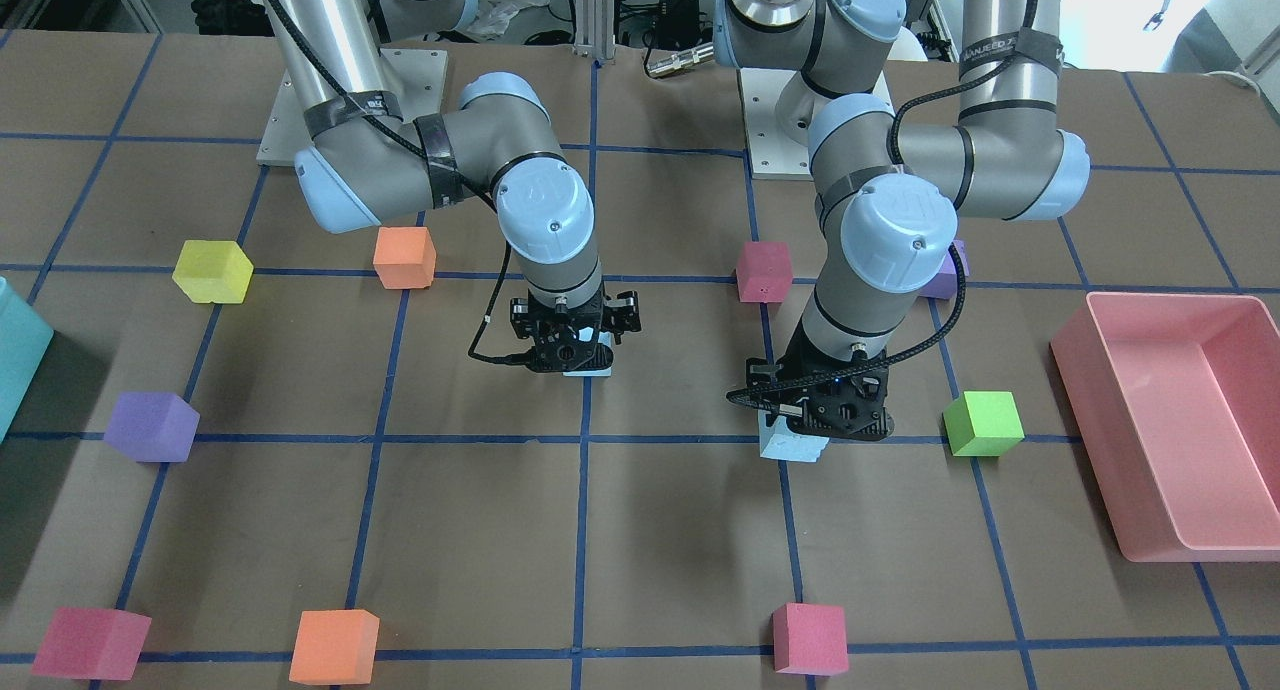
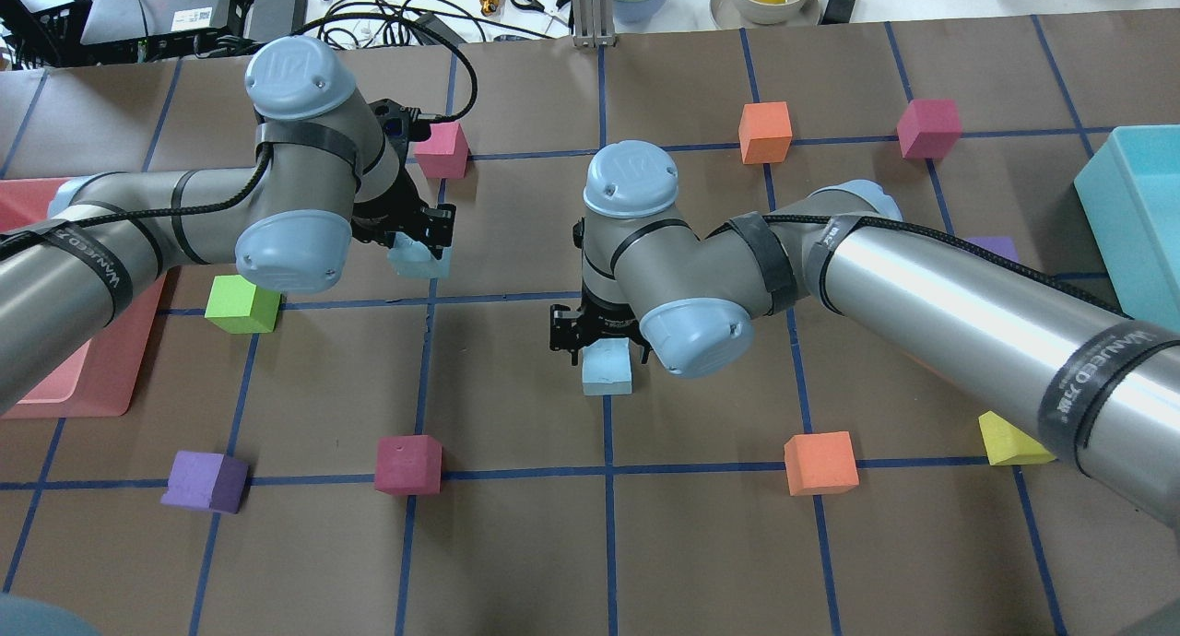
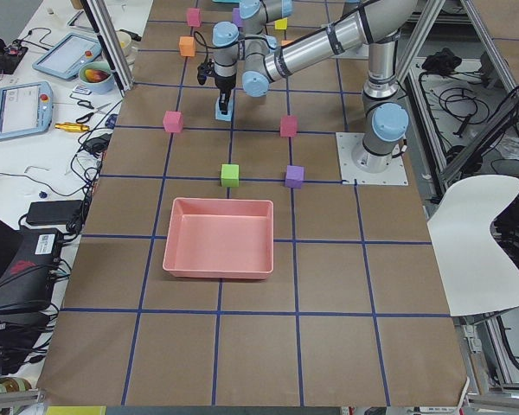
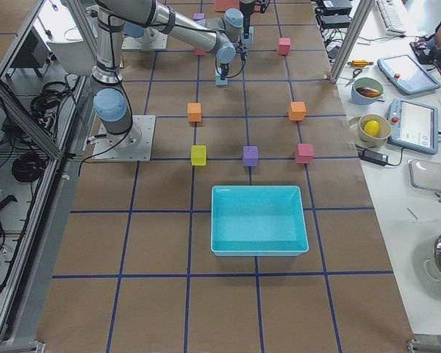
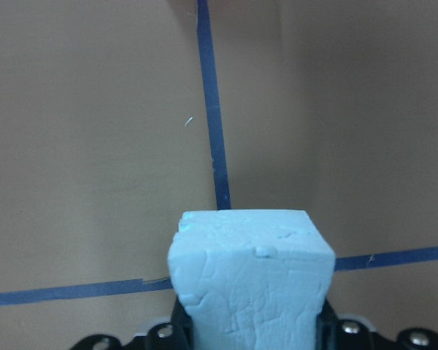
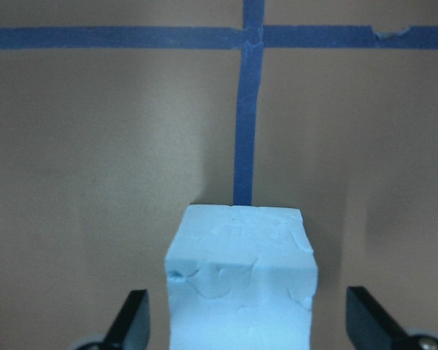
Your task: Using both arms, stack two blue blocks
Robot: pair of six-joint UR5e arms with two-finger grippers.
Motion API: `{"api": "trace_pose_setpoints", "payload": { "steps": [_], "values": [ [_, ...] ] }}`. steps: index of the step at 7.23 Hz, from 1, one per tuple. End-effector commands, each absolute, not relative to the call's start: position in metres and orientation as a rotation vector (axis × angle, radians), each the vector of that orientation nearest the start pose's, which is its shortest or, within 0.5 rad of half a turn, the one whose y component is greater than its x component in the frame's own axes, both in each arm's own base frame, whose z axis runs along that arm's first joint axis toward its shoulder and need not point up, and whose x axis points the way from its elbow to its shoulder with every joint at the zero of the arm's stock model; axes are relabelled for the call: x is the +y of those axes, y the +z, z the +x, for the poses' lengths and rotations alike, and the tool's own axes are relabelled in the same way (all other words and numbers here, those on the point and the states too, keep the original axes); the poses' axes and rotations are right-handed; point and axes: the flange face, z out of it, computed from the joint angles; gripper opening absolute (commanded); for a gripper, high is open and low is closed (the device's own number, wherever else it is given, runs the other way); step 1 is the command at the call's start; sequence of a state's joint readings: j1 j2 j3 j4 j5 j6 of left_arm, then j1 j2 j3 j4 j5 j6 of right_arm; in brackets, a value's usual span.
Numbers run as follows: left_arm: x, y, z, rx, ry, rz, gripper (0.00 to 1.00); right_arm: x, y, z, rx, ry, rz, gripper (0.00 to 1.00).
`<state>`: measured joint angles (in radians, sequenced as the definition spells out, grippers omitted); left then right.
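Near the middle of a brown worktop (image 1: 680, 530) marked into squares with blue tape, two grey robot arms point their black grippers straight down, each over a pale blue foam cube.

The left gripper (image 1: 812, 422) is closed on the left-hand blue block (image 1: 793, 442). In the left wrist view the cube fills the space between the fingers, with dark gripper parts pressed against both of its lower sides. This cube is at a crossing of two tape lines. It is raised clear of the worktop.

The right gripper (image 1: 580, 355) is spread wide around the right-hand blue block (image 1: 590, 370). In the right wrist view its two fingers (image 6: 131, 321) stand clear of the cube on either side, with brown paper showing in both gaps, so nothing is gripped. This cube sits on the worktop on the central tape line.

The two blue cubes are well apart, about one grid square between them, and neither is on top of the other.

Other foam cubes lie scattered around. A green cube (image 1: 985, 422) sits near the left-hand blue block, between it and a shallow pink bin (image 1: 1165, 425) at the robot's left end. A red cube (image 1: 764, 270) lies between the two arms, nearer the robot. A teal bin (image 2: 1134, 212) stands at the robot's right end.
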<state>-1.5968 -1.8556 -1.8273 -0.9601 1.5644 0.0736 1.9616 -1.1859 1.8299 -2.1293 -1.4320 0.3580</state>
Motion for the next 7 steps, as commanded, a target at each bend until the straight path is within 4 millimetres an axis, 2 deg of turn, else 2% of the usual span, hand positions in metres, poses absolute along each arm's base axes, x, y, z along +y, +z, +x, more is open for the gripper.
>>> {"api": "trace_pose_setpoints", "payload": {
  "steps": [1, 2, 3, 5, 6, 7],
  "values": [
    [-0.555, 0.284, -0.15, 3.144, -0.102, 0.16, 0.0, -0.472, 0.222, 0.347, 3.032, 0.184, -0.025, 1.0],
    [-0.549, 0.285, -0.154, 3.144, -0.09, 0.174, 0.0, -0.476, 0.237, 0.337, 3.033, 0.156, -0.015, 1.0],
    [-0.542, 0.288, -0.172, 3.143, -0.089, 0.186, 0.0, -0.483, 0.261, 0.309, 3.03, 0.14, -0.048, 1.0],
    [-0.518, 0.292, -0.218, 3.147, -0.047, 0.15, 0.0, -0.499, 0.315, 0.223, 3.02, 0.118, -0.077, 1.0],
    [-0.508, 0.294, -0.241, 3.155, -0.047, 0.11, 0.0, -0.505, 0.337, 0.19, 3.04, 0.039, -0.117, 1.0],
    [-0.489, 0.29, -0.282, 3.16, -0.034, 0.083, 0.0, -0.508, 0.354, 0.174, 3.094, 0.035, -0.134, 1.0]
  ]
}}
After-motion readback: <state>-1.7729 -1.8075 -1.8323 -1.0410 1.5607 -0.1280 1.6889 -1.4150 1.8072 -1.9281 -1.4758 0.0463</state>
